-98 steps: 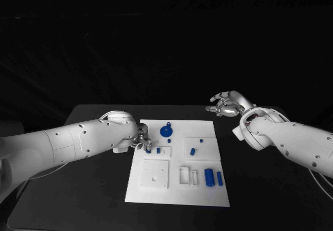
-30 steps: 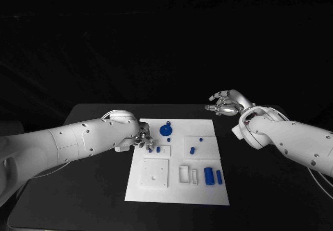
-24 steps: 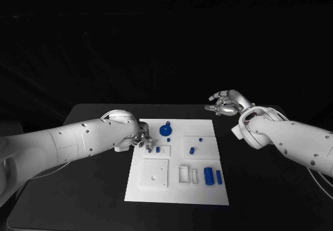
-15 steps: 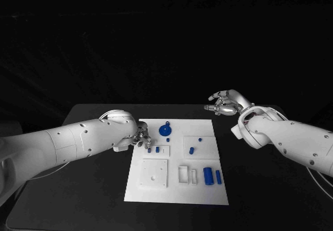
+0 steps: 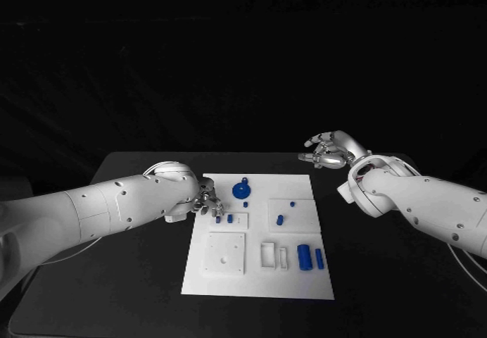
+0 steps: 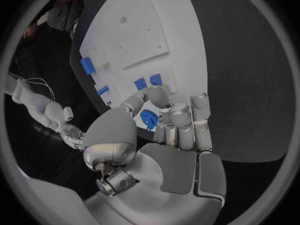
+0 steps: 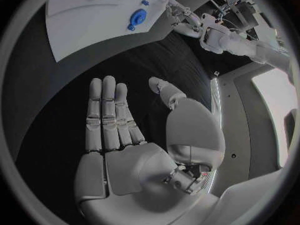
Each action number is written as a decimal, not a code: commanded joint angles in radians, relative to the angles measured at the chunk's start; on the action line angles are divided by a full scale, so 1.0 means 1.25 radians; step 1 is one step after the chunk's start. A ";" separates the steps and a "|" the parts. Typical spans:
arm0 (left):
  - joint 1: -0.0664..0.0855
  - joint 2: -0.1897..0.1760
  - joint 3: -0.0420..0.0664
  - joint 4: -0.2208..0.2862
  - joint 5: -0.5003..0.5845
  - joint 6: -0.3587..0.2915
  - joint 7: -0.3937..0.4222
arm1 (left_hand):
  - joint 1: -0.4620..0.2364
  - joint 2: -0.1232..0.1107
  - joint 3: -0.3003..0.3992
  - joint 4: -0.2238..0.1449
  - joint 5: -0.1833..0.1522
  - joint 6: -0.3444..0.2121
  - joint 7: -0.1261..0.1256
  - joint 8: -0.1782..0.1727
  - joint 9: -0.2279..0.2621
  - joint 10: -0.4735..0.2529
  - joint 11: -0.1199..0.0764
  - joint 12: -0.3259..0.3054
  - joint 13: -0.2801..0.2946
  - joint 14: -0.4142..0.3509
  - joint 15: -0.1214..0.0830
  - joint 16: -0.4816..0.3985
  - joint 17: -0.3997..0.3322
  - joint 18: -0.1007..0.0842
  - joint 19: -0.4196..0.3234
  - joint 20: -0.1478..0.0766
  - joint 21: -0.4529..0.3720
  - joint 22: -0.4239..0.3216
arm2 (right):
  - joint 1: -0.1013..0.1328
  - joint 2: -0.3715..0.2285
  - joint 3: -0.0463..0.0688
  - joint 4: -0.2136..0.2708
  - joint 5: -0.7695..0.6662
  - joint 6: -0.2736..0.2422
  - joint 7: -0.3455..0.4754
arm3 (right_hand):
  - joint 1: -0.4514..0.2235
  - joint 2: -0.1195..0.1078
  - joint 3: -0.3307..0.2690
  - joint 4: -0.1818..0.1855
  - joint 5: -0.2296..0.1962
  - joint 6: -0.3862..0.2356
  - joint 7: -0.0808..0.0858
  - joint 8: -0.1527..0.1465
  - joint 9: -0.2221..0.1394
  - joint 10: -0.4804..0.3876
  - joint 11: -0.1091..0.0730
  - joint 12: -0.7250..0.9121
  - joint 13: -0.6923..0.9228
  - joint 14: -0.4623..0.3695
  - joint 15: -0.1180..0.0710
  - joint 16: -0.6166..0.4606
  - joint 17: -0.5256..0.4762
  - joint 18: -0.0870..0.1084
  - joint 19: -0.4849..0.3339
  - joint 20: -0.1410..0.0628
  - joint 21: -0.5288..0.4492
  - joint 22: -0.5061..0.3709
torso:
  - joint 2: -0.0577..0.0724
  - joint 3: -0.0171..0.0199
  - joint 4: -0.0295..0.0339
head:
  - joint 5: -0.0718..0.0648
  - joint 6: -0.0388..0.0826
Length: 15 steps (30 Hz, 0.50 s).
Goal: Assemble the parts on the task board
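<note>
In the head view, a white task board (image 5: 260,236) was seen lying at the centre of a black table (image 5: 132,232). The left hand (image 5: 206,204) was held at the board's 9 o'clock edge, its fingers curled over two small blue pegs (image 5: 223,219). A blue disc-shaped part (image 5: 241,190) was seen toward 12 o'clock on the board, and two blue cylinders (image 5: 310,257) lay side by side toward 4 o'clock, beside a white rectangular frame (image 5: 270,255). A square white plate (image 5: 224,253) was set toward 7 o'clock. The right hand (image 5: 326,151) was raised off the board at about 1 o'clock, released and holding nothing.

In the left wrist view, the left hand (image 6: 164,122) was shown with nothing pinched between thumb and fingers, just above the board (image 6: 156,30).

In the right wrist view, the right hand (image 7: 134,135) was shown spread flat and empty over the dark table, well apart from the board (image 7: 94,20) and its blue disc (image 7: 137,18).
</note>
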 commanded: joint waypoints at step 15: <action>-0.005 -0.036 0.001 0.032 0.033 -0.016 0.011 | -0.058 -0.036 0.005 0.074 -0.122 0.008 -0.002 -0.010 -0.007 -0.004 0.000 0.004 0.002 0.001 0.002 -0.003 0.001 0.002 0.000 -0.096 -0.007 0.006 | -0.002 0.000 0.000 -0.001 -0.002 0.006 0.008 | -0.006 0.006 -0.004 0.001 0.005 0.006 0.002 0.004 -0.001 -0.020 -0.005 0.005 -0.002 0.005 0.000 -0.005 0.002 0.013 0.001 0.000 -0.003 0.001 | 0.000 0.0002 0.0001 | -0.003 0.002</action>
